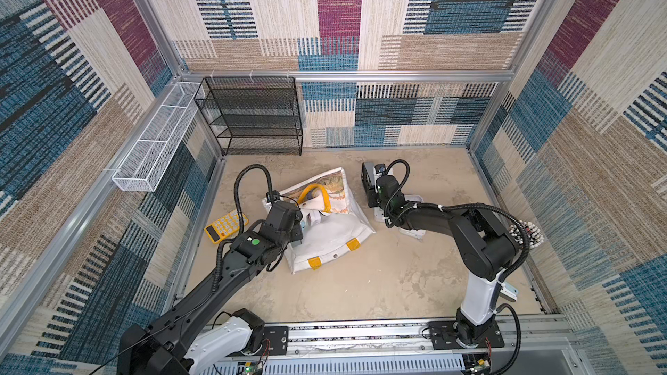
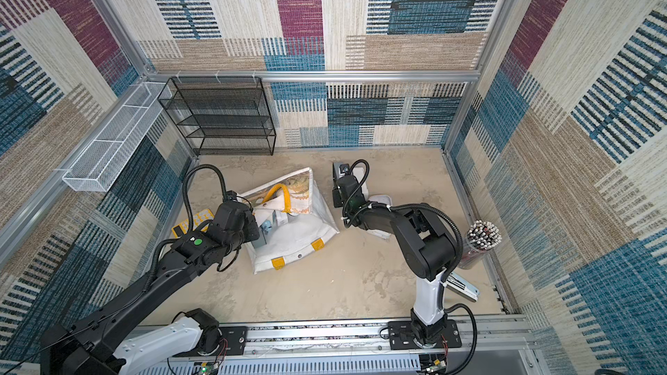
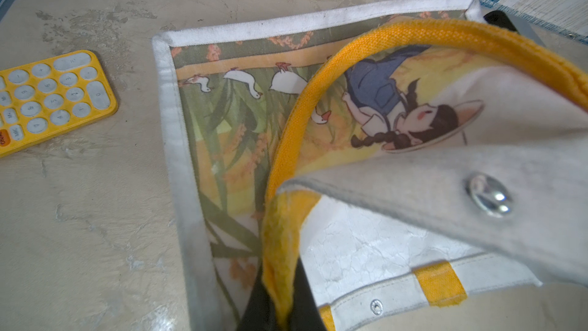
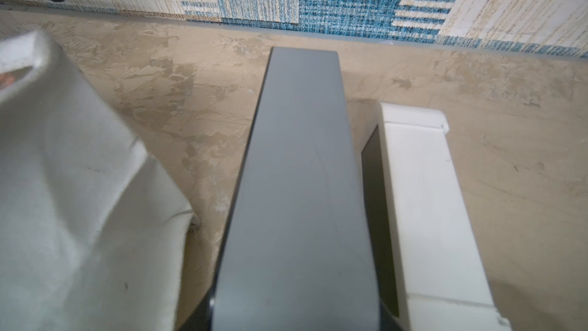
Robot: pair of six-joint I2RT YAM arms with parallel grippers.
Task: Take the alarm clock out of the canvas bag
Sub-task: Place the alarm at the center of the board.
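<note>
**Left pincer clamps the bag handle, right holds a grey block**

The white canvas bag with yellow patches lies slumped at the centre of the table. Its print shows a braided girl in a straw hat and white geese, with no lettering. The left gripper is pinched tight on the yellow strap handle. At the bag's 9 o'clock lies a yellow calculator; its grey keys read digits, "M+" and "MRC". At the bag's 2 o'clock, outside it, the right gripper holds a dark grey rectangular block in half-wide jaws. A white box with a dark screen stands just beside it. Whether the block is the alarm clock cannot be told
</note>
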